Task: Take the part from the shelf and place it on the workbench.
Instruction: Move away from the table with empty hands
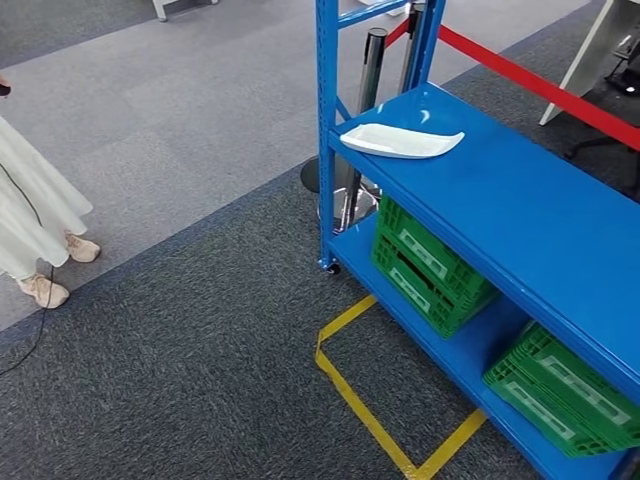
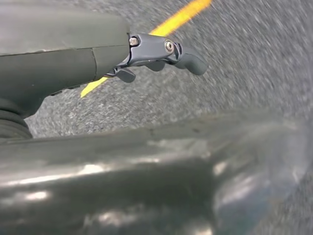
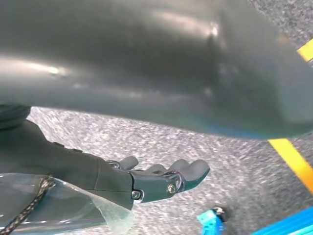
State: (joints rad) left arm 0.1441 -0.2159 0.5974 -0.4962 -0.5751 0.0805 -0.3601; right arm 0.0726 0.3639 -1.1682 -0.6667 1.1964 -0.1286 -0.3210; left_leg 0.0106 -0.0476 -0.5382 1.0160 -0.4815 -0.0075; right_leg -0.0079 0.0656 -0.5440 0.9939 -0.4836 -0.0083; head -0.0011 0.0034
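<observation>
A flat white part (image 1: 400, 141) lies on the middle level of the blue shelf (image 1: 528, 215), near its left end. My left hand (image 2: 155, 54) hangs above the grey carpet, its fingers stretched out and holding nothing. My right hand (image 3: 162, 178) also hangs over the carpet with its fingers extended and nothing in them; a blue shelf foot (image 3: 210, 221) lies close below it.
Green crates (image 1: 426, 265) (image 1: 562, 390) sit on the shelf's bottom level. Yellow tape (image 1: 370, 410) marks a box on the carpet in front. A person in a white skirt (image 1: 34, 215) stands at the left. A red barrier rope (image 1: 540, 88) runs behind the shelf.
</observation>
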